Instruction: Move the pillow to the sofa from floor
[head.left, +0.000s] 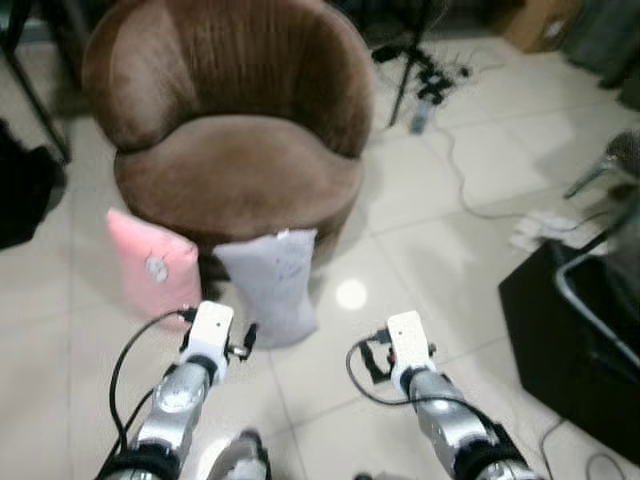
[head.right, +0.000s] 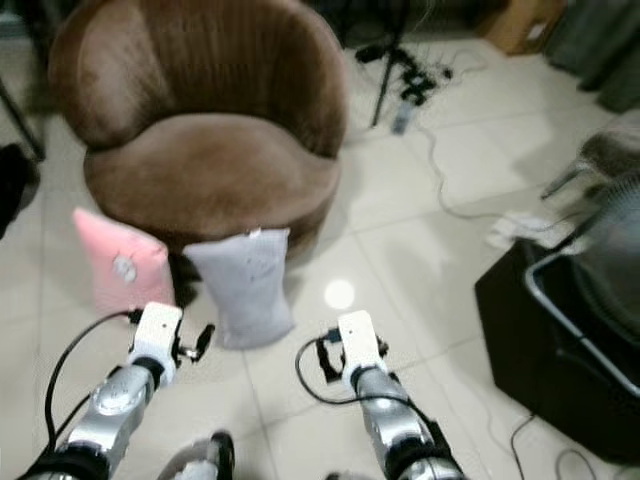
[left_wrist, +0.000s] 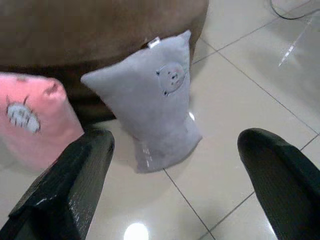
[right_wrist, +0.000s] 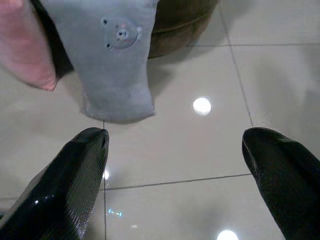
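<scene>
- Your left gripper (left_wrist: 175, 185) hangs above the glossy cream tiled floor (head.left: 420, 260), its two black fingers (left_wrist: 65, 185) spread wide apart with nothing between them.
- Your right gripper (right_wrist: 175, 180) sits alongside at about the same height, its fingers (right_wrist: 280, 175) likewise spread wide and holding nothing; it is over bare tile with a ceiling light reflected in it.
- Just ahead of your left gripper you have the grey rectangular plush pillow with a small bear face stitched on it (head.left: 272, 285). It stands on end on the floor, tilted back, its top edge leaning against the front of the seat. No finger touches it.
- Beside it, on your left, stands a pink plush pillow with a small grey emblem (head.left: 152, 265), also on the floor and leaning on the same seat front. The two pillows are close together; whether they touch cannot be told.
- Behind both you have the round brown velvet tub sofa with a curved back (head.left: 235, 120); its seat cushion carries nothing.
- To your right, a black box-like unit with a pale rim (head.left: 575, 330) stands on the floor.
- Farther off, a white cable (head.left: 455, 165) trails over the tiles toward a black stand and a clutter of plugs (head.left: 425, 65).
</scene>
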